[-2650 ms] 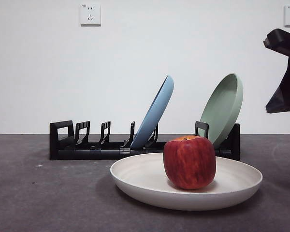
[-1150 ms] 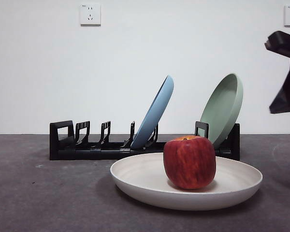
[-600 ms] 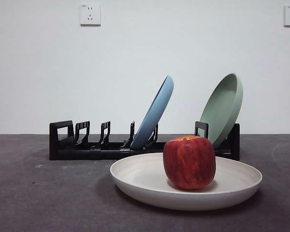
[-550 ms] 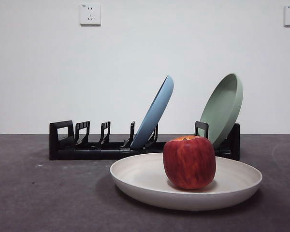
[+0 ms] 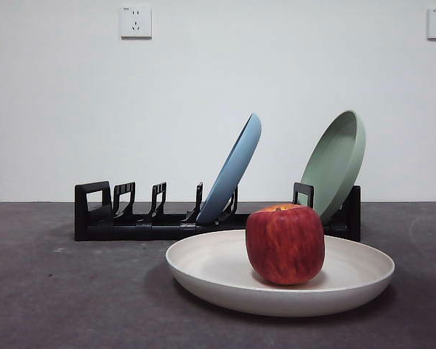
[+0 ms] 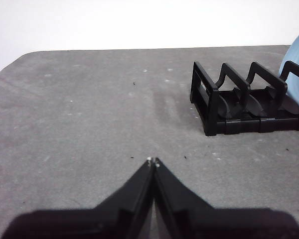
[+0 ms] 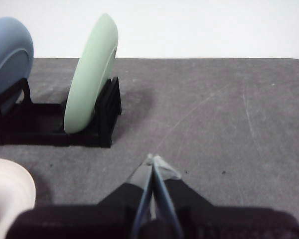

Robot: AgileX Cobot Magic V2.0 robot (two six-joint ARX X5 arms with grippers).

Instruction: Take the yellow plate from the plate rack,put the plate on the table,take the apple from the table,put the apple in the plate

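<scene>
**Apple sits in the plate; both arms parked**

You have the yellow plate lying flat on the tabletop, just in front of the plate rack. The apple stands upright inside it, a little toward 3 o'clock of the plate's middle, resting on the shallow floor where the low rim would stop it rolling off. From these views, every step of the task reads as done.

Behind the plate, the rack holds two others. The blue plate leans in a slot near the rack's middle, and the green plate leans at the end toward 3 o'clock. Both tilt because the upright holders catch only their lower edges. The slots toward 9 o'clock carry nothing.

Your left pincer is pressed together with nothing between its tips. It hangs over bare tabletop beside the rack's square loop end, well apart from the plate and apple. Your right pincer is also pressed together and holds nothing. It sits off the green plate's end of the rack, with a sliver of the yellow plate's rim just showing in its own camera. Neither arm appears in the front view, so both are clear of the food and dishes. That suits a finished job: nothing near enough to knock the apple.
</scene>
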